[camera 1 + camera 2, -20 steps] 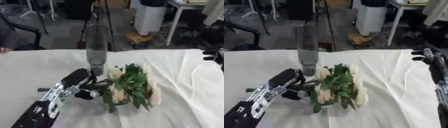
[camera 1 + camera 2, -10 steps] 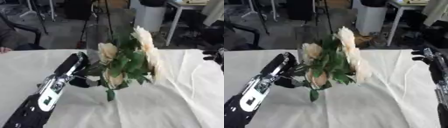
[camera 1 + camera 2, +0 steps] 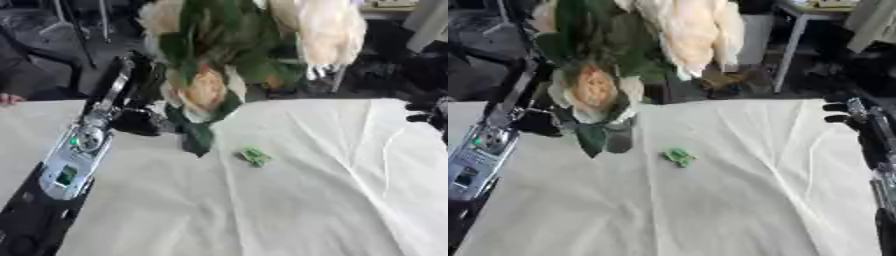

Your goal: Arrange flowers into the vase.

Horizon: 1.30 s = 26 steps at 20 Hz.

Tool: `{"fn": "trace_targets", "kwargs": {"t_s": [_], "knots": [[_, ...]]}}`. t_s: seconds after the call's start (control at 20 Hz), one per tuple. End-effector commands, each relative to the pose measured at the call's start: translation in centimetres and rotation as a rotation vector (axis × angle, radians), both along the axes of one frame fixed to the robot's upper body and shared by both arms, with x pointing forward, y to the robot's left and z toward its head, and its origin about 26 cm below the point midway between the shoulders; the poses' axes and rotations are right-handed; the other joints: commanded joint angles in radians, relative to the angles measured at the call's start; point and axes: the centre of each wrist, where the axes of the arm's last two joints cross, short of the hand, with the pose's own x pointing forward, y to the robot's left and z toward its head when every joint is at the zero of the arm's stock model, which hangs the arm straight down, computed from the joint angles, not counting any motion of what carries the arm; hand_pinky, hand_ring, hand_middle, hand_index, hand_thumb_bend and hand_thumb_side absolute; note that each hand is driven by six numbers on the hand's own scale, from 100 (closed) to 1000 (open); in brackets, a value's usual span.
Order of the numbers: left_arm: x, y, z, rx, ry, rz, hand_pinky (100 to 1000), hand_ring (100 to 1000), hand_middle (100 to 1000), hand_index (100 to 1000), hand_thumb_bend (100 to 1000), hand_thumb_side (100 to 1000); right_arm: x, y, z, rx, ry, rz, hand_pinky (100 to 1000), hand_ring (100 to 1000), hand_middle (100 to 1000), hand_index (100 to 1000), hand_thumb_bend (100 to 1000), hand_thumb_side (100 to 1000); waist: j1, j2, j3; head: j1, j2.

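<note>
Left eye view: left hand [image 3: 140, 117] gripping bouquet [image 3: 236, 55] aloft.

The desk [image 3: 289, 210] fills the near and middle ground, with a cloth [image 3: 332, 150] spread over it. The left arm [image 3: 66, 170] runs from the near left corner up toward the far left, and the left hand [image 3: 140, 112] at its end holds the flowers [image 3: 236, 45] above the far left part of the desk. The flowers reach up past the top edge. The vase [image 3: 619, 135] stands on the desk below them, just right of the left hand. A small scrap [image 3: 678, 157] lies on the cloth right of the vase, near the middle. The right hand [image 3: 852, 115] shows at the right edge, above the far right of the desk, well apart from the flowers.
</note>
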Motion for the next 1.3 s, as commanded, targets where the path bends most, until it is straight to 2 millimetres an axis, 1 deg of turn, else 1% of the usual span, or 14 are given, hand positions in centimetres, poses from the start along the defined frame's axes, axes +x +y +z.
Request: {"fn": "trace_targets", "kwargs": {"t_s": [0.05,0.25,0.45,0.65,0.85,1.0,1.3], "knots": [[-0.2,0.6,2.4,-0.06,-0.019,-0.008,100,100,100,100,1000,476,0.1,-0.4,1.6,-0.018,-0.039,-0.009,675,737,704,709,100,889,-0.001,-0.014,0.0,0.002,-0.011],[0.2,0.8,3.0,-0.097,0.033,-0.033,100,100,100,100,1000,472,0.1,-0.3,1.6,-0.017,-0.039,-0.007,675,737,704,709,100,889,-0.001,-0.014,-0.003,0.003,-0.013],[0.5,1.4,4.2,-0.102,0.055,-0.057,100,100,100,100,1000,474,0.1,-0.3,1.5,-0.018,-0.037,-0.006,675,737,703,708,100,889,0.001,-0.015,-0.007,0.002,-0.013],[1.0,2.0,5.2,-0.089,0.067,-0.071,100,100,100,100,1000,470,0.1,-0.3,1.5,-0.018,-0.035,-0.004,675,736,702,707,100,889,0.006,-0.017,-0.012,-0.001,-0.016],[1.8,2.7,5.7,-0.088,0.098,-0.079,100,100,100,100,1000,473,0.0,-0.2,1.5,-0.02,-0.033,-0.001,675,736,702,707,100,889,0.013,-0.018,-0.019,-0.001,-0.02],[2.4,3.2,6.3,-0.11,0.119,-0.087,100,100,100,100,981,471,0.0,-0.2,1.6,-0.023,-0.032,0.001,674,736,701,706,100,889,0.017,-0.018,-0.025,-0.003,-0.023],[2.8,4.3,8.1,-0.174,0.136,-0.093,100,100,100,100,947,471,0.0,-0.1,1.6,-0.025,-0.027,0.005,674,736,701,705,100,890,0.027,-0.018,-0.033,-0.004,-0.026]]}}
